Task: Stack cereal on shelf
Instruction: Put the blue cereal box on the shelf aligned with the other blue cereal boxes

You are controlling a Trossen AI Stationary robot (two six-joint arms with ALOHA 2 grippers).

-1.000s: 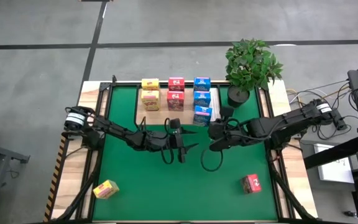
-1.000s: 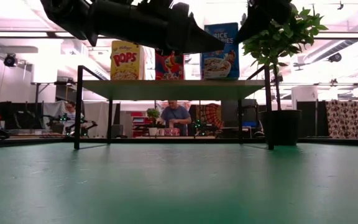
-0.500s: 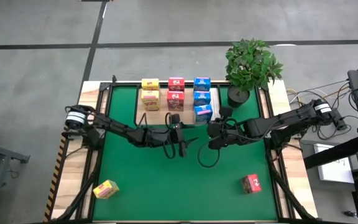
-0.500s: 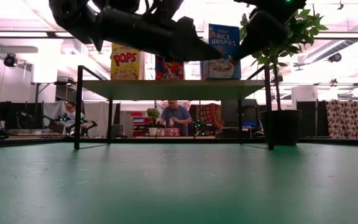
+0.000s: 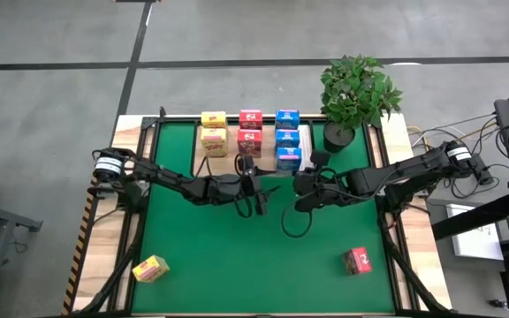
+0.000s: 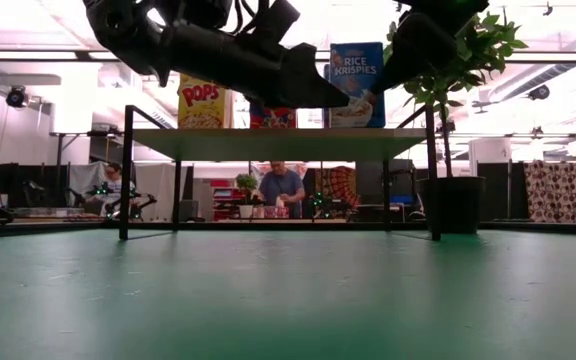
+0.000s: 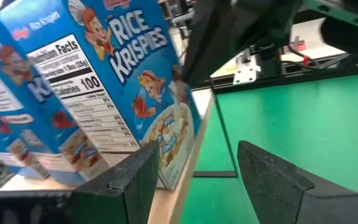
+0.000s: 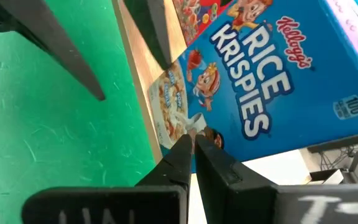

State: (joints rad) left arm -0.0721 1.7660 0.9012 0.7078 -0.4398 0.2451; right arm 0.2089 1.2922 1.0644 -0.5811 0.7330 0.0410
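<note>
Green mat (image 5: 237, 256) across the worktop, one yellow box (image 5: 150, 268) and one red box (image 5: 358, 261) lying loose on it, well short of the shelf (image 6: 278, 143). Beyond the shelf, people sit at desks. Left gripper (image 5: 256, 200) hovers before the shelf's front edge, fingers (image 7: 278, 180) parted, empty. Right gripper (image 8: 193, 146), pinched shut, tips against the front Rice Krispies box (image 8: 253, 93) standing at the shelf's edge.
</note>
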